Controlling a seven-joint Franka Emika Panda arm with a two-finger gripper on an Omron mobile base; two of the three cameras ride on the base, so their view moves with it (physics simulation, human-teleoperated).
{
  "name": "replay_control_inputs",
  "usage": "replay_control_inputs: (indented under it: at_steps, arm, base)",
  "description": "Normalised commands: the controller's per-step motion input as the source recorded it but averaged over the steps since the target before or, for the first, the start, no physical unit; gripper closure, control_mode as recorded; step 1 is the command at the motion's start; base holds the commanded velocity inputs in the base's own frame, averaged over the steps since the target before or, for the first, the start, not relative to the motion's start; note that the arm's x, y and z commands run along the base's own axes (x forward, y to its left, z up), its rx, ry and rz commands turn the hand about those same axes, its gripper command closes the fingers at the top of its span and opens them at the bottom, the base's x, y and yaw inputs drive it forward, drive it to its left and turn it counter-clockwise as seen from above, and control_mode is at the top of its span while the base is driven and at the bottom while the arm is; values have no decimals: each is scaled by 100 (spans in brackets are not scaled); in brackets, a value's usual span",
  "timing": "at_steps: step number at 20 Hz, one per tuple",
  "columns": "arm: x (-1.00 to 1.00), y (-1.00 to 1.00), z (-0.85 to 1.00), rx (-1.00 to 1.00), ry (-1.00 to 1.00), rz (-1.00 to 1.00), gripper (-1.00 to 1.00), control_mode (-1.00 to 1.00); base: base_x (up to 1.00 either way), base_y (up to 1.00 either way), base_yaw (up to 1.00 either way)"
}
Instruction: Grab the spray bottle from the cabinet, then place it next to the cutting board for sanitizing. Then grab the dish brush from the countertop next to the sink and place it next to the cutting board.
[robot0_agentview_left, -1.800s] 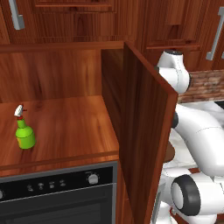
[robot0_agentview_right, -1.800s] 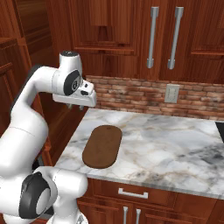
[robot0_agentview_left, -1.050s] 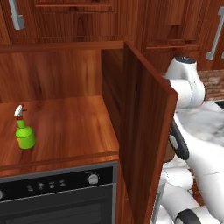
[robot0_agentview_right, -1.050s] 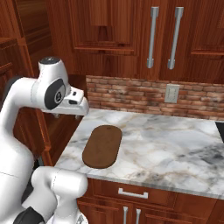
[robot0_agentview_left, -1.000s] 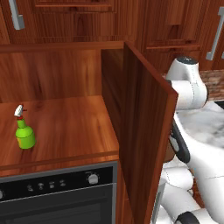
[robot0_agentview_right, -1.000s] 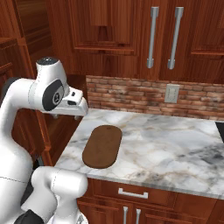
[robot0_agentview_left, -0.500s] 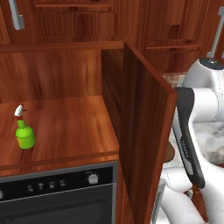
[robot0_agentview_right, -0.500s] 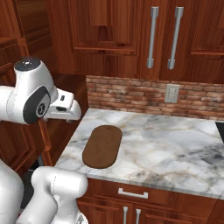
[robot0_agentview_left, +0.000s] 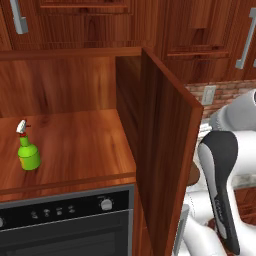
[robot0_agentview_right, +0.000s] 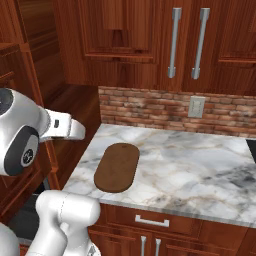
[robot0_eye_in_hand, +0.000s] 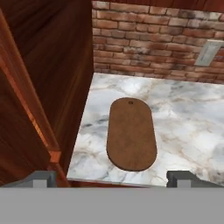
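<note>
One bottle to fetch first, and in the left base view the spray bottle (robot0_agentview_left: 28, 152) stands upright on the deep wooden shelf of the cabinet (robot0_agentview_left: 75, 145), far over on the left and near the front edge. The cabinet door (robot0_agentview_left: 167, 165) is swung wide open and sticks out toward the base, so it sits like a wall between the shelf and the arm (robot0_agentview_left: 225, 185), which rises on the door's right side. My guess is the arm has to get around that door edge before it can reach in. Plenty of bare shelf around the bottle, nothing crowding it.

Right base view: the cutting board (robot0_agentview_right: 117, 166) lies flat on the countertop (robot0_agentview_right: 200, 165), close to the left end and near the front edge. Lots of open marble to its right, so that looks like the easy spot for setting stuff down. The arm's wrist and gripper bulk up at the left.

Hand view: the gripper (robot0_eye_in_hand: 111, 178) looks down at the board from above the counter's front edge, with the door's edge close on the left. Its finger tips stand far apart with nothing between them, so it's open and empty.
</note>
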Motion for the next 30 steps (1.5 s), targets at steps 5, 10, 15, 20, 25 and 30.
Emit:
replay_control_inputs:
  at_steps: [5,10,15,20,25,30]
  arm:
    - [-19,0,16,0,-27,0,-100,-100]
    - [-8,0,10,0,-20,0,-100,-100]
    - [-12,0,0,0,-8,0,-100,100]
    - [0,0,0,0,0,0,-100,100]
    - [0,0,0,0,0,0,-100,100]
    - [0,0,0,0,0,0,-100,100]
  base:
    - [0,0,0]
    - [0,0,0]
    - [-40,0,-1]
    - [-100,0,-5]
    - [-100,12,-6]
    - [-83,78,-3]
